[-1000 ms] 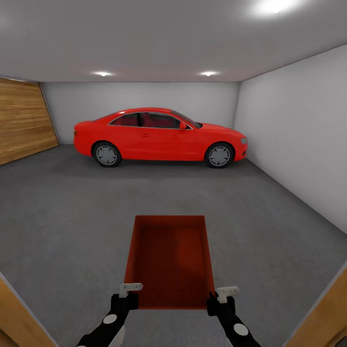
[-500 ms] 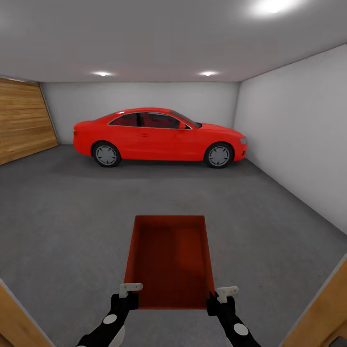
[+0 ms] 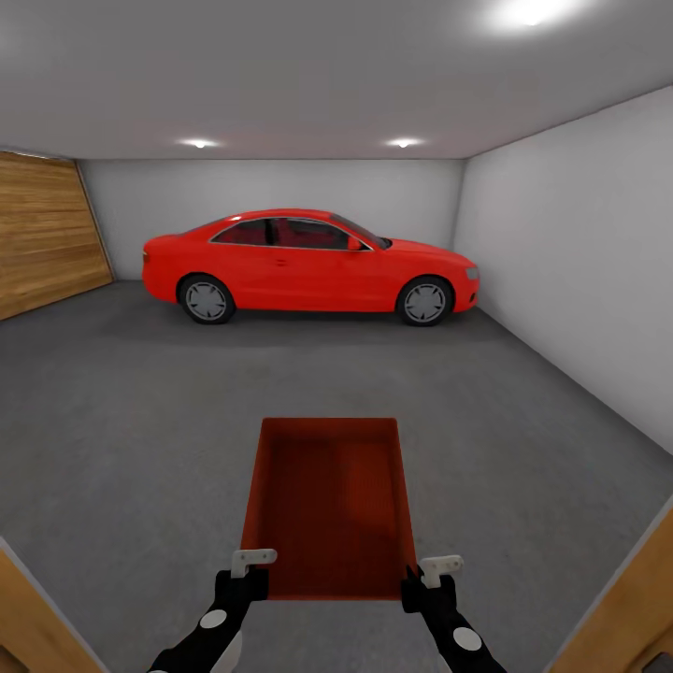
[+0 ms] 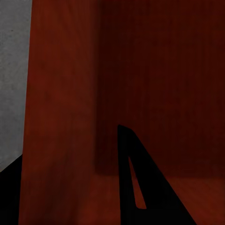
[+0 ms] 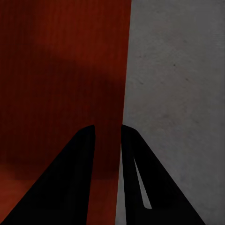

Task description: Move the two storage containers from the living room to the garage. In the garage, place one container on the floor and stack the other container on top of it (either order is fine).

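One orange-red storage container (image 3: 329, 505), open-topped and empty, lies lengthwise in front of me over the garage's dark grey concrete floor (image 3: 131, 421). My left gripper (image 3: 245, 572) is shut on its near left corner. The left wrist view shows the red wall (image 4: 61, 93) between the black fingers (image 4: 140, 187) of that gripper (image 4: 70, 140). My right gripper (image 3: 422, 578) is shut on the near right corner, and in the right wrist view the thin wall (image 5: 117, 93) runs between the closed fingers of that gripper (image 5: 108, 127). I cannot tell whether the box touches the floor.
A red car (image 3: 308, 262) is parked across the far end. The wooden slatted door (image 3: 42, 234) fills the left wall and a white wall (image 3: 579, 271) runs along the right. Wooden door-frame edges (image 3: 28, 608) (image 3: 626, 617) flank me at the bottom corners.
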Controlling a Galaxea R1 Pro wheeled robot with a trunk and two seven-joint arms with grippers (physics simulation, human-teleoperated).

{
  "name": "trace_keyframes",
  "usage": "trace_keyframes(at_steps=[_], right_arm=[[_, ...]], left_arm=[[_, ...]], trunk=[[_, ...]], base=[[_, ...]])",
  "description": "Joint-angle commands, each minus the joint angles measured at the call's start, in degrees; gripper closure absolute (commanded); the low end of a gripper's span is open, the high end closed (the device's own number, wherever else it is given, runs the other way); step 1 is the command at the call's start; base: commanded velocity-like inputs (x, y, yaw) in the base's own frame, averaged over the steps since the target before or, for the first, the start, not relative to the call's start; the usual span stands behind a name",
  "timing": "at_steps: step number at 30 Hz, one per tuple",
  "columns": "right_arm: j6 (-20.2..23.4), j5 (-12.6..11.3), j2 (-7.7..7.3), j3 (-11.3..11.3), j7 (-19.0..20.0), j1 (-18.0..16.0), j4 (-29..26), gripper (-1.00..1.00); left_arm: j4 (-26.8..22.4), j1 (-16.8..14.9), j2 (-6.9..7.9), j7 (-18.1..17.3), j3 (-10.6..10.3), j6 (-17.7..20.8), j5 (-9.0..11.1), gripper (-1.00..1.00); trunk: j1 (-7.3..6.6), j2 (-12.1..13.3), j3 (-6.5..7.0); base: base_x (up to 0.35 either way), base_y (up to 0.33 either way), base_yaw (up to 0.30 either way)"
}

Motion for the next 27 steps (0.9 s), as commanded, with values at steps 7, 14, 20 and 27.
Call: trace_keyframes(at_steps=[7,14,20,27], right_arm=[[-0.2,-0.6,-0.07,0.5,1.8,-0.1,0.0,1.00],[-0.2,-0.6,-0.07,0.5,1.8,-0.1,0.2,1.00],[-0.2,-0.6,-0.07,0.6,1.8,-0.1,0.3,1.00],[-0.2,-0.6,-0.07,0.6,1.8,-0.1,0.3,1.00]], left_arm=[[-0.1,-0.1,0.69,3.1,0.9,-0.3,-0.2,1.00],[-0.1,-0.1,0.69,3.1,1.0,-0.3,-0.2,1.00],[-0.1,-0.1,0.69,3.1,0.9,-0.3,-0.2,1.00],[-0.1,-0.1,0.69,3.1,0.9,-0.2,-0.2,1.00]], trunk=[[0.03,-0.1,-0.13],[0.03,-0.1,-0.13],[0.03,-0.1,-0.13],[0.03,-0.1,-0.13]], base=[[0.114,0.000,0.000],[0.203,0.000,0.000],[0.012,0.000,0.000],[0.145,0.053,0.000]])
